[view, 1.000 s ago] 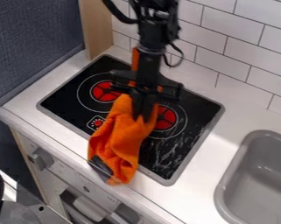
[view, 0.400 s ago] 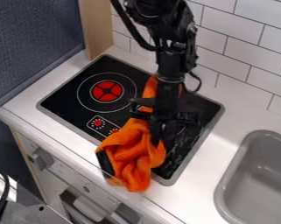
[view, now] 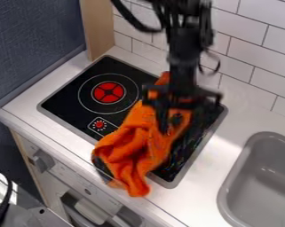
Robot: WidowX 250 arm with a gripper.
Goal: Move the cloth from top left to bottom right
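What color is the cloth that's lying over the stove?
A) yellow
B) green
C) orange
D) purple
C, because the cloth draped across the black stovetop is bright orange all the way down to its bottom end by the counter's front edge.

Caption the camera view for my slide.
Robot claw over a black stovetop with an orange cloth draped across its front edge, beside a gray sink.

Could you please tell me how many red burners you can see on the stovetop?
1: the red burner is toward the upper left of the stovetop. Another may be hidden by the orange cloth or the gripper.
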